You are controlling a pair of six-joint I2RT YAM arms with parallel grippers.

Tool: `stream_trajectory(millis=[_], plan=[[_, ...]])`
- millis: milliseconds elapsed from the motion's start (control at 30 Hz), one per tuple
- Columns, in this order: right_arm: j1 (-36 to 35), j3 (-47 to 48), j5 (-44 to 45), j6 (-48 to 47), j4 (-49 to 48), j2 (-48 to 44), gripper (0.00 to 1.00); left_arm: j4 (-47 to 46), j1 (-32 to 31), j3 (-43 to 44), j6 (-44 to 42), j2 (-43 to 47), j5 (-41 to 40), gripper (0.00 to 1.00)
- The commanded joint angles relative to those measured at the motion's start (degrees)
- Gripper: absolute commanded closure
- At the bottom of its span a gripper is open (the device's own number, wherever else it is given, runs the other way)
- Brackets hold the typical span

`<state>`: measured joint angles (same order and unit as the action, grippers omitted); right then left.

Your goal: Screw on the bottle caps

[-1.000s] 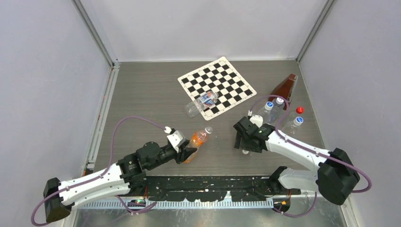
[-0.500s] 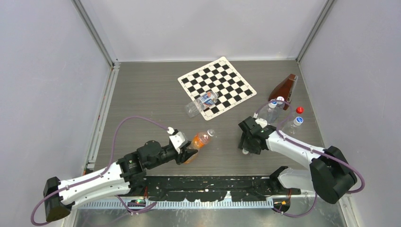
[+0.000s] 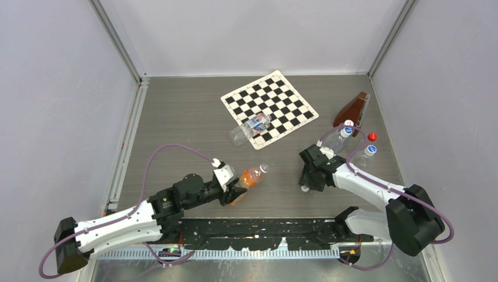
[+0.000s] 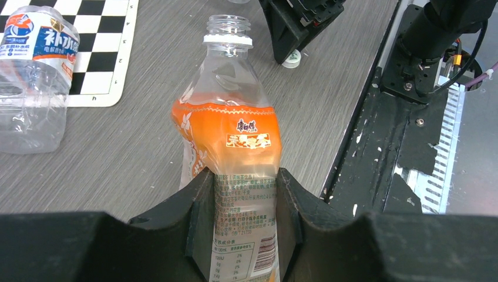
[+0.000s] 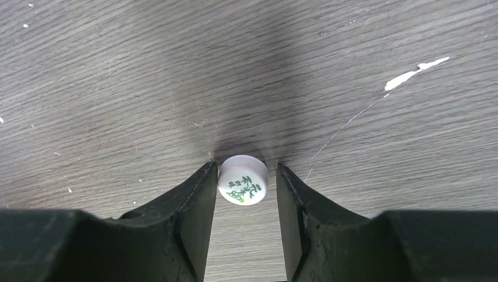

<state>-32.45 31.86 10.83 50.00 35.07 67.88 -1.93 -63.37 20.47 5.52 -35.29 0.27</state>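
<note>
My left gripper (image 4: pixel 245 200) is shut on the lower body of a clear bottle with an orange label (image 4: pixel 235 129). The bottle's neck (image 4: pixel 228 26) is open and points away towards the right arm. In the top view this bottle (image 3: pixel 249 176) lies slanted ahead of the left gripper (image 3: pixel 234 191). A small white bottle cap with green print (image 5: pixel 243 180) sits on the table between the open fingers of my right gripper (image 5: pixel 246 170). The left finger is almost touching it and there is a gap on the right. The cap also shows in the top view (image 3: pixel 305 188) under the right gripper (image 3: pixel 306 183).
A chessboard mat (image 3: pixel 269 108) lies at the back, with a clear bottle (image 3: pixel 249 128) lying at its near edge. A brown bottle (image 3: pixel 351 108), three upright clear bottles (image 3: pixel 337 138) (image 3: pixel 366 154) and a red-capped one (image 3: pixel 372 136) stand at the right. A black rail (image 3: pixel 264 229) runs along the near edge.
My right gripper has come down slightly and settled over the white cap. My left gripper has hardly moved with the orange bottle.
</note>
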Motion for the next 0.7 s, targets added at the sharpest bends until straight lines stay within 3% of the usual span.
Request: stream_trajectory(millis=[0, 200, 367, 500, 667], plan=[[-0.32, -0.59, -1.55, -0.56, 1.76, 1.58, 0.54, -2.59, 0.01, 2.82, -0.25, 0.24, 0.71, 1.0], [-2.26, 0.05, -2.24, -0.55, 1.95, 2.96, 0.61, -2.57, 0.01, 2.78, 0.02, 0.02, 0.76, 1.0], [-3.6, 1.61, -2.7, -0.8, 2.76, 2.26, 0.78, -1.92, 0.01, 2.95, -0.22, 0.18, -1.17, 1.0], [-3.93, 5.77, -4.0, -4.06, 6.18, -0.38, 0.89, 1.35, 0.03, 4.45, -3.03, -0.71, -3.79, 1.0], [-3.9, 14.61, -9.25, -11.07, 9.07, -3.82, 0.95, 1.76, 0.01, 5.16, -6.04, -0.64, -5.49, 1.0]])
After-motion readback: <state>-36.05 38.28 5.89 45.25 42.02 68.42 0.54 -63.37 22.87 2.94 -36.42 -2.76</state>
